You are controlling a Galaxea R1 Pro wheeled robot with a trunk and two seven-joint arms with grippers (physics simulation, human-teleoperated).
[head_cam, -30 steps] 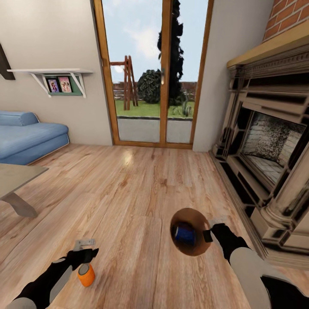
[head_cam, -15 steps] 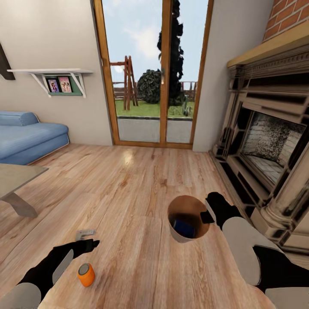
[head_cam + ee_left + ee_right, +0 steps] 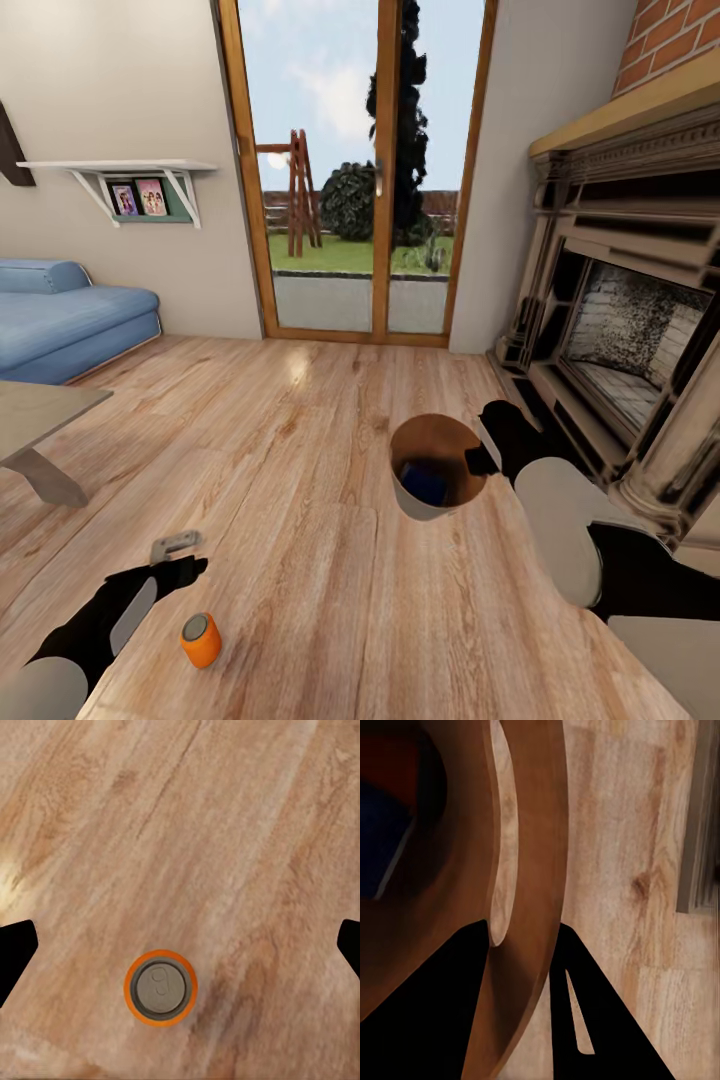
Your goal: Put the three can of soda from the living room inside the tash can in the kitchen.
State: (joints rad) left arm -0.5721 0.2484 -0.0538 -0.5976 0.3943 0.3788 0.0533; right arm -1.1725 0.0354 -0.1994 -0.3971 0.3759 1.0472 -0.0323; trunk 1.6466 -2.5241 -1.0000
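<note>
Head view, change: the right gripper (image 3: 478,462), clamped on the trash can (image 3: 436,468) rim, has lifted it; carrying looks under way.
Head view, cans: blue can (image 3: 424,483) inside trash can; orange can (image 3: 200,640) upright on the floor (image 3: 300,450), well apart from it.
Left wrist view: left gripper (image 3: 180,945) spread wide above orange can, silver top.
Right wrist view: fingers (image 3: 450,1012) pinch coppery wall.

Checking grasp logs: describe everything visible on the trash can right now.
The trash can is a small round tapered bucket, pale grey outside, coppery brown inside, no lid. The right gripper pinches its rim, one finger inside, one outside. It looks held above the wood floor, opening towards the head camera. A blue soda can lies inside.
</note>
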